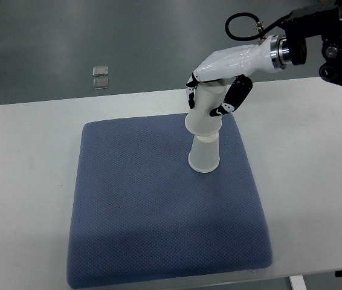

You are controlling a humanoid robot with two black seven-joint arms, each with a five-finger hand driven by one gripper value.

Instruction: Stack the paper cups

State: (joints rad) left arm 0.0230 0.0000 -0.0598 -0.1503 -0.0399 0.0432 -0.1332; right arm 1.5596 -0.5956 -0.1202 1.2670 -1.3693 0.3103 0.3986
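On blue textured mat (159, 229), right white robot hand (219, 90) curling fingers (234, 99) around upper of two white inverted paper cups (205, 136), nesting over lower one.

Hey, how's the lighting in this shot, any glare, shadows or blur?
Top view: even overhead light, sharp throughout; soft glare on the white robot hand and the grey floor; only a faint shadow along the near edge of the blue mat; the paper cups stand out clearly against the blue mat.

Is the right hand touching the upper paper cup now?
Touching. The top view shows the right hand with fingers wrapped around the upper paper cup.
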